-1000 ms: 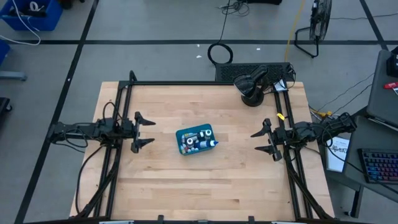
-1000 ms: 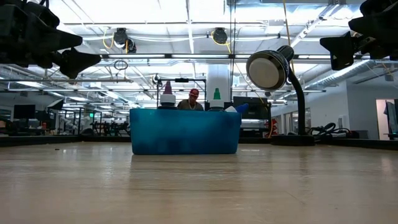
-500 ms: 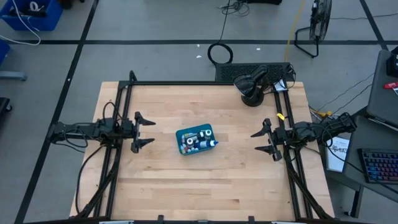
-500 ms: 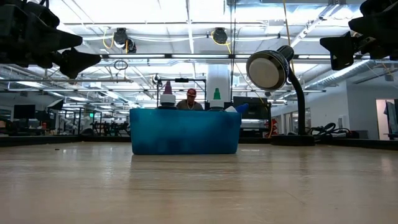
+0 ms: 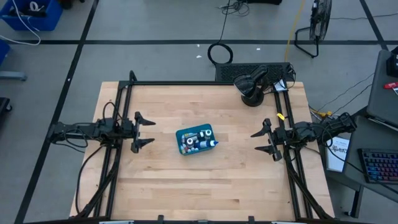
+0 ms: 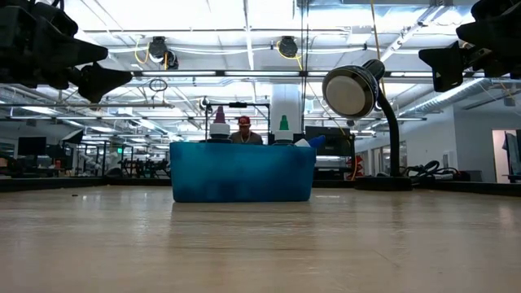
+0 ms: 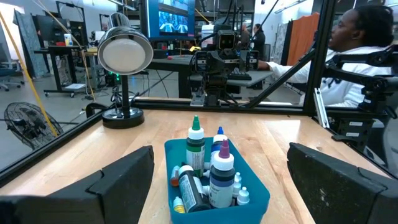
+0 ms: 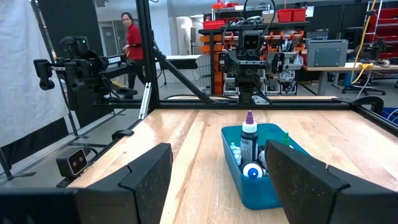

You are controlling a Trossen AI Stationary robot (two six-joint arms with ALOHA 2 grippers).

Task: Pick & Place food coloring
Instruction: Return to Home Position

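the food coloring bottles (image 5: pixel 198 140) are all bunched inside the teal tray (image 5: pixel 181 133), which sits on the wooden table (image 5: pixel 186 186) near its middle. several stand upright, and in the low view a purple tip and a green tip poke above the tray's rim. smaller ones sit low among them.

taking the table's far edge in the high view as 12 o'clock, the left gripper (image 5: pixel 149 132) hangs at 9 o'clock from the tray, well apart from it, its two fingers spread wide and empty. the right gripper (image 5: pixel 255 142) is at 3 o'clock, likewise well clear, its fingers parted and holding nothing. both point inward at the tray.

a black desk lamp (image 5: pixel 250 84) stands at about 1 o'clock, near the far right corner. beyond the table, a person (image 6: pixel 244 124) in a red cap shows behind the tray in the low view.
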